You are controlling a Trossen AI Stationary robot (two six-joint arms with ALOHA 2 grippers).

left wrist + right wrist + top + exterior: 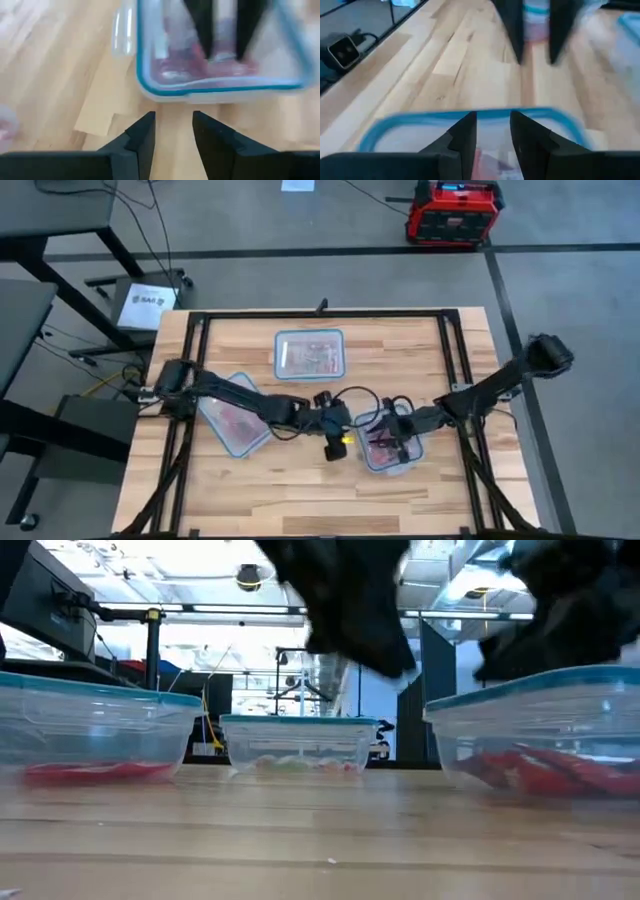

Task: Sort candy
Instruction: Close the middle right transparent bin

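Observation:
Three clear containers with bluish rims stand on the wooden table: a left one [233,426], a far one [309,353] and a right one [392,444]. Red and pink candy [210,69] lies on the right container's floor; more candy [95,772] lies in the left one. My right gripper [492,120] is open and points down into the right container, its fingers [202,30] above the candy. My left gripper [173,119] is open and empty, low over bare wood just left of the right container's rim [220,91]. My right gripper comes into the right container from above, its fingertips above the candy layer [222,59]. They do not touch a piece.
Black frame rails [455,360] run along the table's left, right and far sides. Bare wood [300,490] lies toward the near edge. A red and black device [452,212] stands on the floor beyond the table.

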